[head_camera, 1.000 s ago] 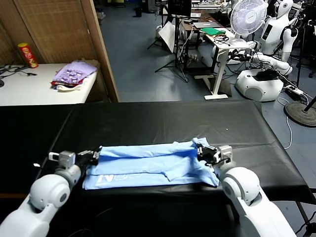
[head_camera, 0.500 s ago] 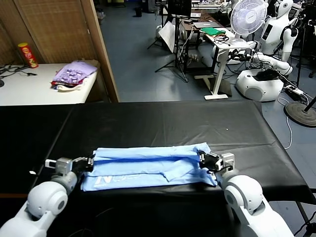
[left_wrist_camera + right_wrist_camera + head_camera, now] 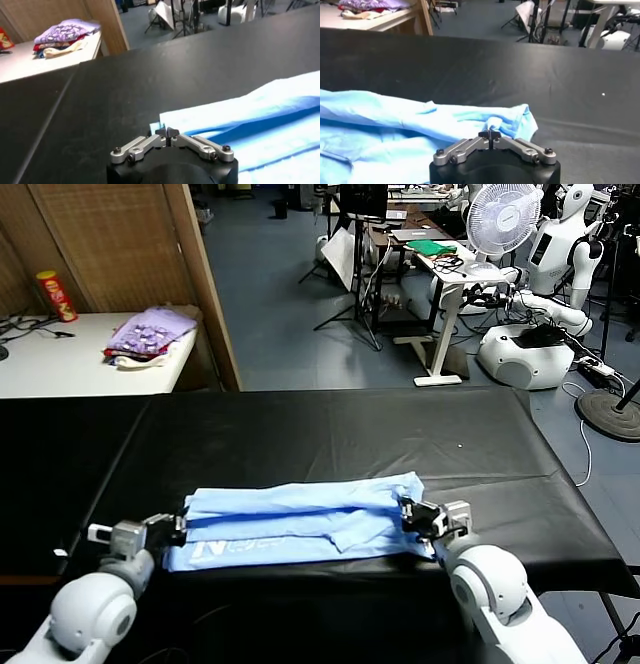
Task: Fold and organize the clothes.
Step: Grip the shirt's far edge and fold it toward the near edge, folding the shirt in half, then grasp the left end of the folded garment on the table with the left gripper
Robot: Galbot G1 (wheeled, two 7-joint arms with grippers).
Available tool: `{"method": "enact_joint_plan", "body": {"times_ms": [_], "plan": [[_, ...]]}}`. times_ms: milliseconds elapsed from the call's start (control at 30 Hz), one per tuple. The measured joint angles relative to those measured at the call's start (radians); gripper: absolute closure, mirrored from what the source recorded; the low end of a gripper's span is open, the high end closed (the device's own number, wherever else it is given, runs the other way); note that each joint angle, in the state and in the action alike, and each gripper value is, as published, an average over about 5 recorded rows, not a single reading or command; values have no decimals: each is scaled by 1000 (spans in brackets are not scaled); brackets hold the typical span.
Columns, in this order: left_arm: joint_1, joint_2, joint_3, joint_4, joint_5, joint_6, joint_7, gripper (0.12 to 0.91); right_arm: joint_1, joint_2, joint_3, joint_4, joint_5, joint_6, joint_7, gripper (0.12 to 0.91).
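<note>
- The T-shirt (image 3: 300, 519) lies folded into a long band on the black bench (image 3: 330, 434), near its front edge, long axis running left to right.
- Left gripper (image 3: 180, 528) is clamped on the shirt's left end.
- Right gripper (image 3: 408, 513) is clamped on its right end.

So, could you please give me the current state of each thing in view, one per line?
T-shirt: folded into a long band, lying flat on the black table.
Left gripper: shut on the T-shirt's left end.
Right gripper: shut on the T-shirt's right end.
Purple cloth pile: heaped on the side table.
</note>
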Motion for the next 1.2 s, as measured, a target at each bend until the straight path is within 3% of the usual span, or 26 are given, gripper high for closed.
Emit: {"method": "enact_joint_plan", "body": {"times_ms": [133,233,400,533,700,867,1100,1200], "plan": [[13,-10,2,-8,-1,0,-31,843,-10,-12,10,15,0,0,-12,818],[21,-14,0,-19,-4,5,-41,711,-22,-23,24,34,0,0,-16,658],[32,-14,-10,-42,-15,23,-44,427,-28,-24,59,62,-3,0,-6,378],[15,-21,-22,-41,-55,11,-51,269,-7,-1,81,45,-51,6,20,245],[-52,-38,-29,9,-160,-27,-37,233,32,32,78,-21,-95,39,20,228],[-129,-55,-13,81,-262,-36,-19,232,71,60,58,-93,-98,59,12,227],[-190,-68,17,162,-304,-35,-17,237,115,98,34,-177,-99,71,9,230],[-194,-72,20,187,-306,-34,-13,301,127,110,31,-202,-101,81,6,284]]}}
